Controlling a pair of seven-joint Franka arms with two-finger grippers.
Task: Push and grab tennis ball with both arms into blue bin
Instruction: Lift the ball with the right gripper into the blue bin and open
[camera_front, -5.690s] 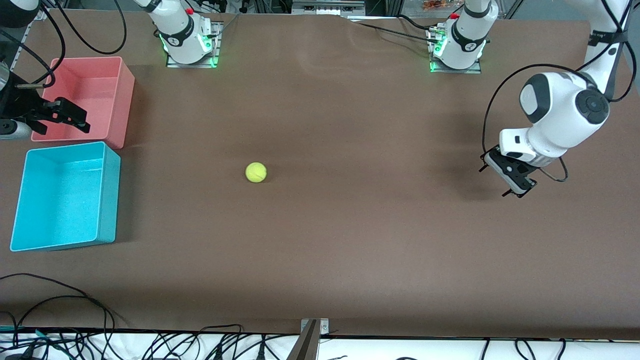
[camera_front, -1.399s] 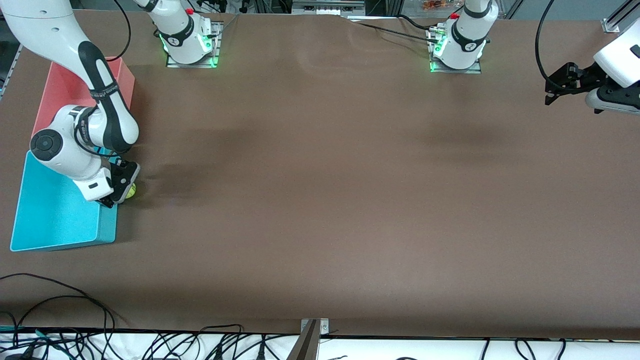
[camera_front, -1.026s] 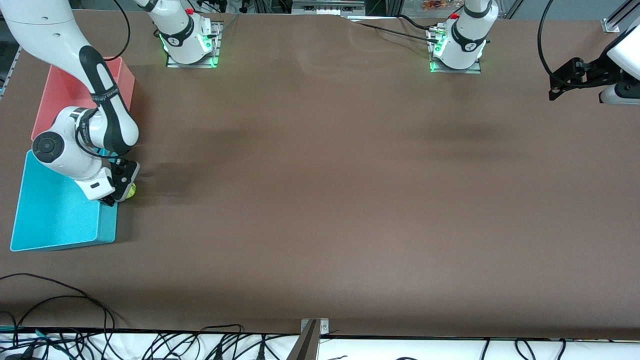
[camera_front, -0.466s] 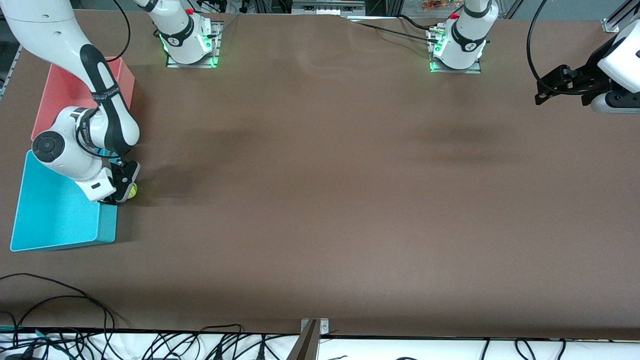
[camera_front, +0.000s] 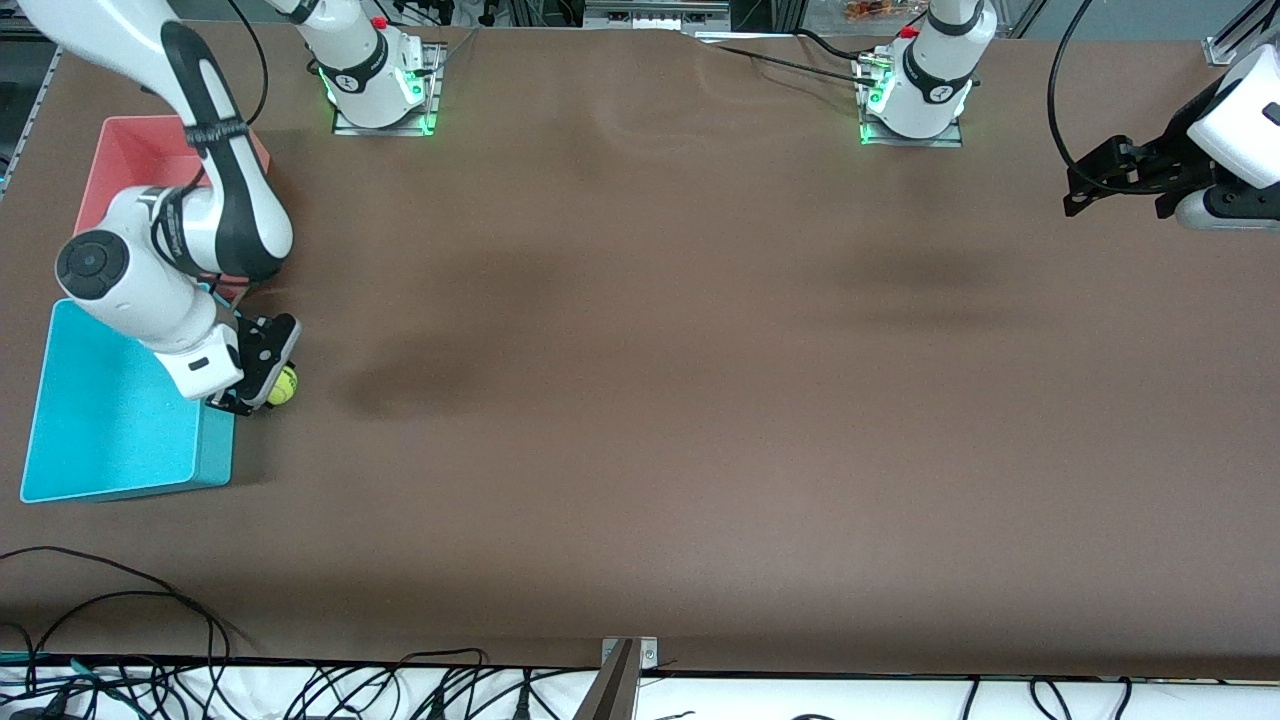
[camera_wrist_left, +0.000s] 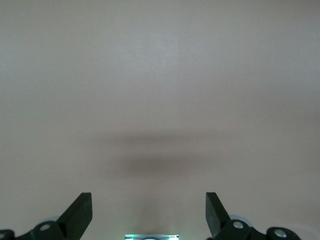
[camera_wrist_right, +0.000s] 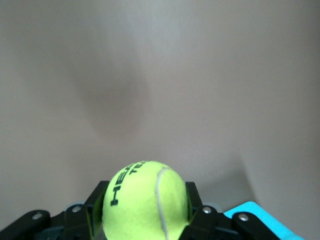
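Tennis ball (camera_front: 283, 385) clamped in right gripper (camera_front: 262, 388) fingers, beside blue bin (camera_front: 110, 420) edge; left gripper (camera_front: 1085, 185) fingers wide.

My right gripper (camera_front: 262, 385) holds the small fuzzy yellow-green tennis ball (camera_front: 282, 385) over the brown table (camera_front: 650, 400), at 3 o'clock of the rectangular cyan plastic bin (camera_front: 110, 440). Pink plastic tub (camera_front: 130, 160) sits at the bin's 12 o'clock. My left gripper (camera_front: 1085, 185) waits over the left arm's end.
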